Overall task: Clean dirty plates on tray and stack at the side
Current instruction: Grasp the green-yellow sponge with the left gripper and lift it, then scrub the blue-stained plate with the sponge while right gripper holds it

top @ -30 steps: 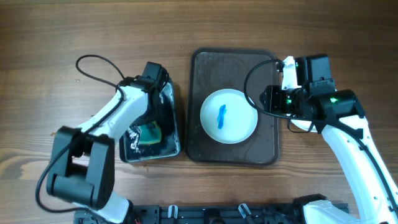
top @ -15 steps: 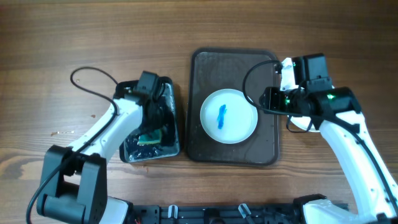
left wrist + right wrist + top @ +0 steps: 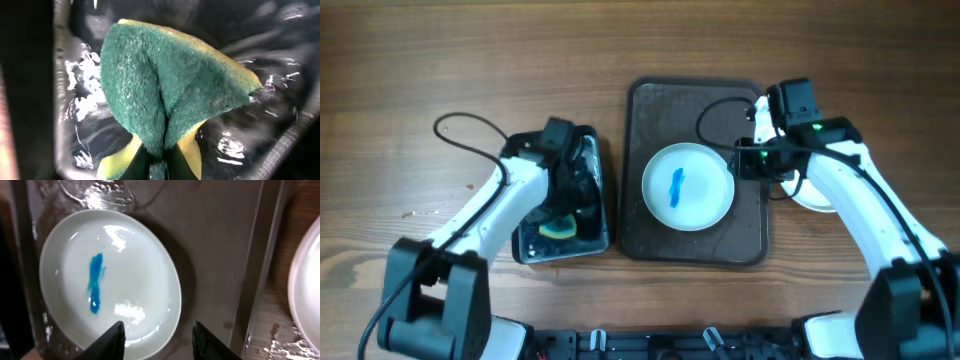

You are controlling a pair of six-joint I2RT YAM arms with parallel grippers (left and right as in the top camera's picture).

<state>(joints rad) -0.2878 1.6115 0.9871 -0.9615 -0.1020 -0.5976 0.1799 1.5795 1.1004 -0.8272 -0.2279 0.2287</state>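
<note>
White round plate (image 3: 687,186), glossy with a blue smear, lies centred on the dark rectangular tray (image 3: 690,105). The right gripper (image 3: 158,332) hovers above it, fingers apart. The left gripper (image 3: 156,161) pinches a folded, coarse green-and-yellow sponge (image 3: 165,95) in the wet black basin (image 3: 575,248) at left.

Overhead view: even, soft light on the wooden counter (image 3: 420,60), sharp, shadows faint. Left wrist view: dim. Sponge (image 3: 165,90) lit and crisp, white glints on the wet black tub (image 3: 240,145), left edge dark. Right wrist view: bright glare patches on the plate (image 3: 135,280), soft shadow to its right on the tray (image 3: 215,255).
</note>
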